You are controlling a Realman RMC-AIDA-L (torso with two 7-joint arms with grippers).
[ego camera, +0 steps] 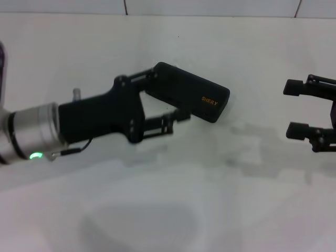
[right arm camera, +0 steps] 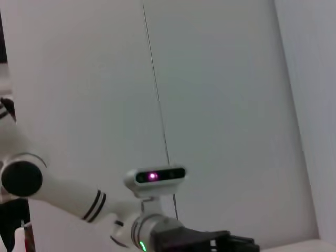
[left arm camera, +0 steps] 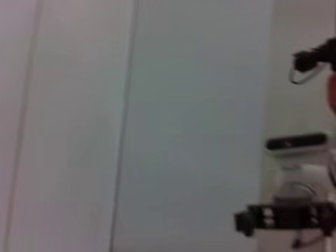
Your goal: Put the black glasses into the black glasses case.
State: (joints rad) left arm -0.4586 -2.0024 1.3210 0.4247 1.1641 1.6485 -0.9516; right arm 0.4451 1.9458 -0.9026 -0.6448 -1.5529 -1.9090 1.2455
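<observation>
White tabletop (ego camera: 173, 210) spreads wide and bare below and in front of both arms in the head view, and it meets a pale wall along a faint line at the far edge, where two dark seams run upward. Over the middle left of this surface the left gripper (ego camera: 170, 97) reaches in from the left side, its two fingers open in the air above one end of the black glasses case (ego camera: 191, 94), not holding it. The case is shut, its lid down, tilted so that the end with the gold lettering points toward the right and slightly lower; it lies on the table. With the lid down, whatever lies inside cannot be seen, and the black glasses show in none of the views. At the right edge of the head view the right gripper (ego camera: 294, 107) hangs with its two fingers spread apart and nothing between them, well apart from the case with open table between. The left wrist view shows only pale wall and the right arm far off; the right wrist view shows wall and the left arm.
</observation>
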